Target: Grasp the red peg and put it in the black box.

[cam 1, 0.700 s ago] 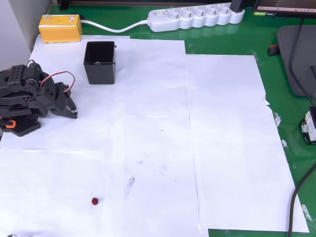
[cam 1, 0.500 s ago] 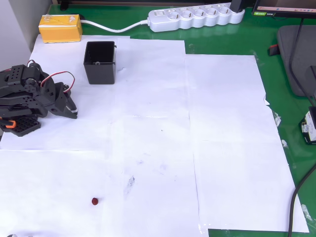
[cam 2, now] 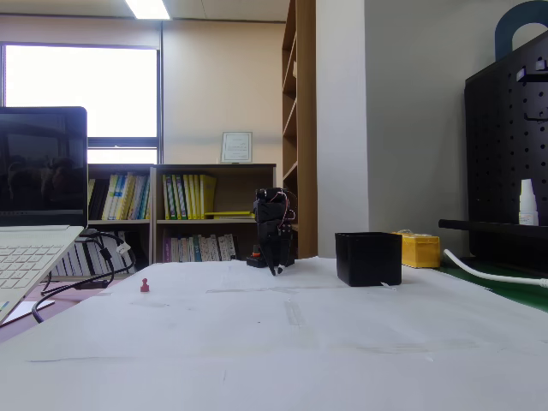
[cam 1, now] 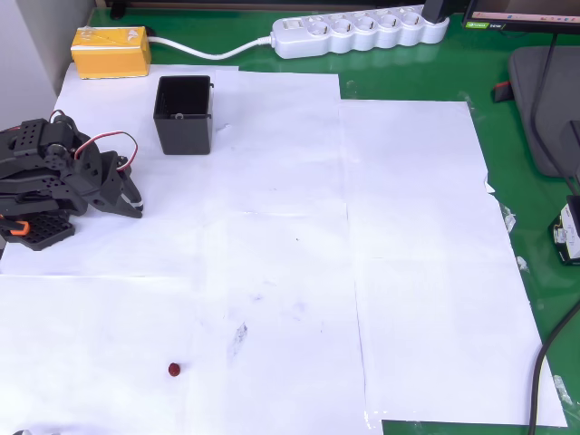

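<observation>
The red peg is a tiny dark red dot on the white paper near the front left of the overhead view; in the fixed view the red peg stands at the left. The black box sits open-topped at the upper left, and the black box appears right of centre in the fixed view. My black arm is folded at the left edge, its gripper pointing right, below and left of the box and far from the peg. The gripper points down at the paper; its jaws look together with nothing between them.
A yellow block lies behind the box, and a white power strip with its cable runs along the back. White paper sheets cover the green mat. A laptop stands at the left in the fixed view.
</observation>
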Action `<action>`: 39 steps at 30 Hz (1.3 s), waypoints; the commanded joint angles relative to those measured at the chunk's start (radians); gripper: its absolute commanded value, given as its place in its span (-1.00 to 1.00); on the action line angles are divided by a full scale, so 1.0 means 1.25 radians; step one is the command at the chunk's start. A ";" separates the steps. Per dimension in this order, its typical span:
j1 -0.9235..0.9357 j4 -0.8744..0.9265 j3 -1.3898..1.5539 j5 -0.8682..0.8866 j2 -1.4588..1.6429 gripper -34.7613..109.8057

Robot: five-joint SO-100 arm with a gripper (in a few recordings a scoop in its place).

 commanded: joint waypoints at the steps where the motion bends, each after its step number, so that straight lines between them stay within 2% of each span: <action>1: -0.005 0.058 -0.065 0.018 -0.086 -0.52; 4: -0.016 -0.007 -0.065 0.027 0.004 -0.52; 7: -0.025 -0.155 -0.065 0.075 0.083 -0.52; 11: -0.045 -0.452 -0.065 0.076 0.237 -0.52; 19: -0.018 -1.158 -0.053 0.023 0.800 -0.52; 21: -0.005 -1.291 -0.053 0.010 0.904 -0.52; 24: 0.011 -1.428 -0.053 -0.017 1.016 -0.52; 29: 0.049 -1.567 -0.056 -0.061 1.133 -0.52; 39: 0.085 -2.010 -0.016 -0.077 1.522 -0.52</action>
